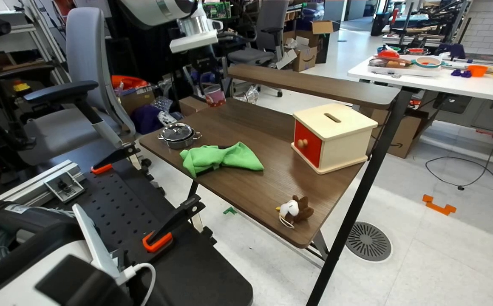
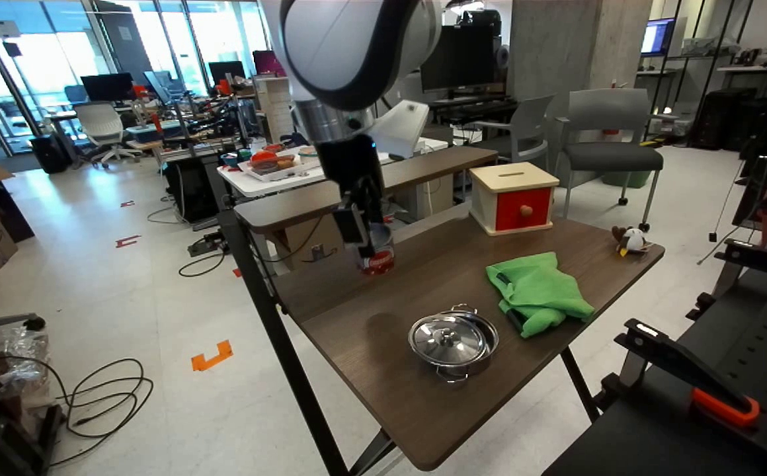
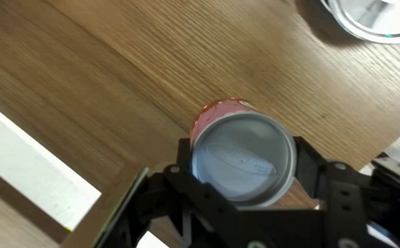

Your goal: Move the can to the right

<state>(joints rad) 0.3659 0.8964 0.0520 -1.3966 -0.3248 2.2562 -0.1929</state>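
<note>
Above tbl (image 2: 436, 413), jaws pointing dn, gripping can (image 3: 243, 156)

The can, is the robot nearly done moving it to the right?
Partly. Done: the fingers press the can from both sides, so the grab looks finished. In hand: in an exterior view it hangs above the table, with a shadow lying apart below. Left: probably setting it down on the right, then opening up.
</note>
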